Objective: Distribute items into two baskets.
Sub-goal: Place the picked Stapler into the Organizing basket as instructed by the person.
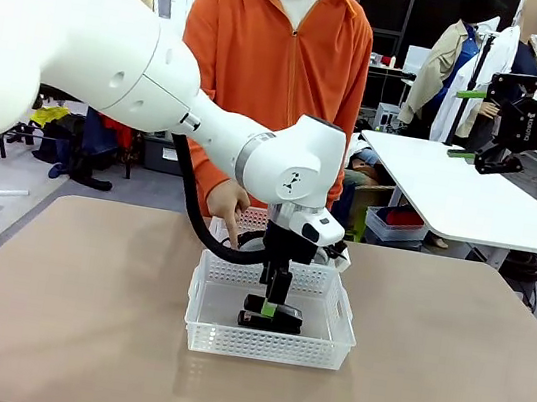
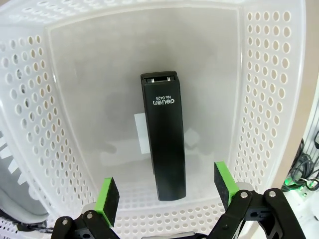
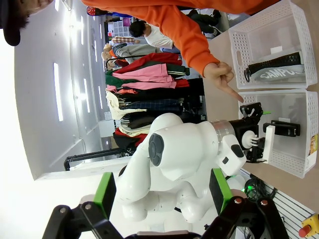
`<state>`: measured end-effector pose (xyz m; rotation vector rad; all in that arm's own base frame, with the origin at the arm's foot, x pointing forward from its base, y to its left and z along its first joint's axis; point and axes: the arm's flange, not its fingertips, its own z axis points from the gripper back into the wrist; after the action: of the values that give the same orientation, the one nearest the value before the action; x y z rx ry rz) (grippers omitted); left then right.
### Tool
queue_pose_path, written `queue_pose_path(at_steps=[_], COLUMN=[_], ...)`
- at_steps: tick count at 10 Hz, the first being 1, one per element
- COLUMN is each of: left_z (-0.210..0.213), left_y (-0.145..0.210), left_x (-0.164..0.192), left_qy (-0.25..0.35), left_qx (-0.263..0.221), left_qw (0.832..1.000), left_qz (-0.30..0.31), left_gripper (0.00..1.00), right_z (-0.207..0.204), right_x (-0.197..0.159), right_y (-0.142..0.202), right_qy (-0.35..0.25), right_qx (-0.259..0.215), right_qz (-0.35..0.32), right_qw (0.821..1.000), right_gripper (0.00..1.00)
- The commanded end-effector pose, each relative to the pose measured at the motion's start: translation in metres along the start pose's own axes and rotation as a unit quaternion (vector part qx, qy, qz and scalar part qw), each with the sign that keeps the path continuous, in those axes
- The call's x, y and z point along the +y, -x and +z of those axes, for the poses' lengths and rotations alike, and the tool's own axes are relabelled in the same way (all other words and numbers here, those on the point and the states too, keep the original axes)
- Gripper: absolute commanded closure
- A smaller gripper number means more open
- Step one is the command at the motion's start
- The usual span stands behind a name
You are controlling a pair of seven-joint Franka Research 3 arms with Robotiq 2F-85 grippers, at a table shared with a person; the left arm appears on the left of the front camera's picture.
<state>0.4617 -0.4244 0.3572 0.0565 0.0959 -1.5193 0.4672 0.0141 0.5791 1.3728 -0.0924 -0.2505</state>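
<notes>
Tan tabletop (image 1: 60, 311) spans the lower frame; at center the near basket (image 1: 204, 328) holds the stapler (image 1: 270, 314), lying free beneath the left gripper (image 1: 273, 303), jaws apart. Right gripper (image 1: 467, 125), upper right, jaws apart, empty. The pouch (image 3: 276, 72) lies in the far basket (image 3: 239, 45).

Both arms are glossy white with rounded joint housings; the left arm (image 1: 163, 94) carries a silver ring near its wrist and a thick black cable looping beneath. Each gripper (image 2: 167, 196) is black with visible screws and pivot pins, black pads (image 2: 109, 199) lining the inner faces of its green fingertips. The person (image 1: 271, 80) wears an orange hooded zip jacket over a white shirt.
</notes>
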Motion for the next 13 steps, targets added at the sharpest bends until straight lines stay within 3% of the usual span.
queue_pose_path(at_steps=[1, 4, 13], left_z=[0.013, 0.028, 0.019], left_y=[0.009, 0.010, 0.001], left_x=[-0.008, -0.010, -0.003], left_qy=[-0.002, 0.003, -0.002], left_qx=[-0.006, -0.014, -0.011], left_qw=[1.000, 1.000, 1.000], left_qz=[0.010, 0.014, 0.007], left_gripper=[0.00, 0.00, 0.00], right_z=[-0.001, -0.001, -0.001], right_x=[0.003, 0.003, 0.003], right_y=[0.002, 0.002, 0.002], right_qy=[-0.004, -0.004, -0.004], right_qx=[-0.005, -0.005, -0.005], right_qz=[-0.005, -0.005, -0.005], right_qw=[1.000, 1.000, 1.000], right_gripper=[0.00, 0.00, 0.00])
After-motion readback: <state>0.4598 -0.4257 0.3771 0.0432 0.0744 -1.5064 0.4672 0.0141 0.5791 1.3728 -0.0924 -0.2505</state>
